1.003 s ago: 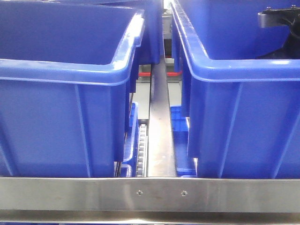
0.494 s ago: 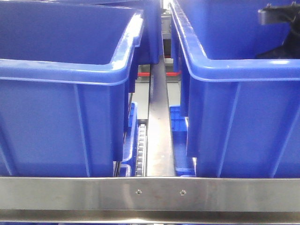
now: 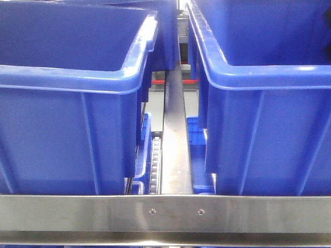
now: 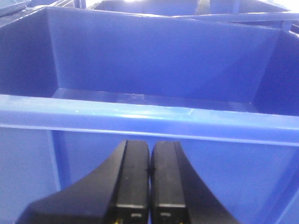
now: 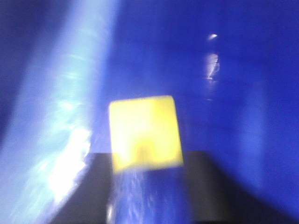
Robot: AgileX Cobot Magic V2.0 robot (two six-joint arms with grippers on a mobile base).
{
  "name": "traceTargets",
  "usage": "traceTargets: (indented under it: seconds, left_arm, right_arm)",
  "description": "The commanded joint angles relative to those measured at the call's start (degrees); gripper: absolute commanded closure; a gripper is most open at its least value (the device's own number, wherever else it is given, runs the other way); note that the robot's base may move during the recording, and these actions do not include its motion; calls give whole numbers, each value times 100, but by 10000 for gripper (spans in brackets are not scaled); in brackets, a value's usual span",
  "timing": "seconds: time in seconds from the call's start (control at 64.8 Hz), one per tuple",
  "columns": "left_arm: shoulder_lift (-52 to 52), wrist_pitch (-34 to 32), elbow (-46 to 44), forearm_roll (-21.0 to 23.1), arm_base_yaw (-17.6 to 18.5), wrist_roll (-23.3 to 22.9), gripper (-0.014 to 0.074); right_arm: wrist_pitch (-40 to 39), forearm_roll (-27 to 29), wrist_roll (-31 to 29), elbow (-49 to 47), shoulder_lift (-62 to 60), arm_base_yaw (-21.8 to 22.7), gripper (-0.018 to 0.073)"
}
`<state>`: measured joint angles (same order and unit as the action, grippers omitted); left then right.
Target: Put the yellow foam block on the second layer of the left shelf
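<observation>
Yellow foam block (image 5: 145, 133): sits between the right gripper (image 5: 147, 161)'s dark fingers, apparently clamped for carrying, deep inside a blue bin; view blurred. Bin wall (image 5: 70, 93) close on its left, open room to the right. Left gripper (image 4: 149, 186): fingers pressed together, empty, parked before the left bin's rim (image 4: 140, 114).

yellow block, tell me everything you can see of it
The yellow block shows only in the blurred right wrist view: one bright, matte, roughly square face with straight edges, foam by its look. It sits between the dark jaws of the right gripper, apparently held, with blue bin plastic all around. The front view does not show it.
</observation>
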<state>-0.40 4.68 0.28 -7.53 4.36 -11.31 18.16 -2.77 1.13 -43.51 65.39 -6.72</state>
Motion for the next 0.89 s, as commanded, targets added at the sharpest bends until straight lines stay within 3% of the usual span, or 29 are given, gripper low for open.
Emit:
traceTargets:
  seconds: [0.0,0.108,0.247,0.463,0.879]
  left_arm:
    - [41,-503,148,29,29,-22,460]
    - [41,-503,148,29,29,-22,460]
    - [41,-503,148,29,29,-22,460]
    - [41,-503,148,29,29,-22,460]
    - [41,-503,148,29,29,-22,460]
  right_arm:
    - [-698,-56,-44,267,-780,2,398]
    - [-966,-56,-44,760,-1634,2,510]
    - [-1318,-56,-44,1284,-2606,2,503]
    - [-1131,-56,-44,1438,-3568,2,503]
    - [-1212,-56,-44,1490,-3688,2,503]
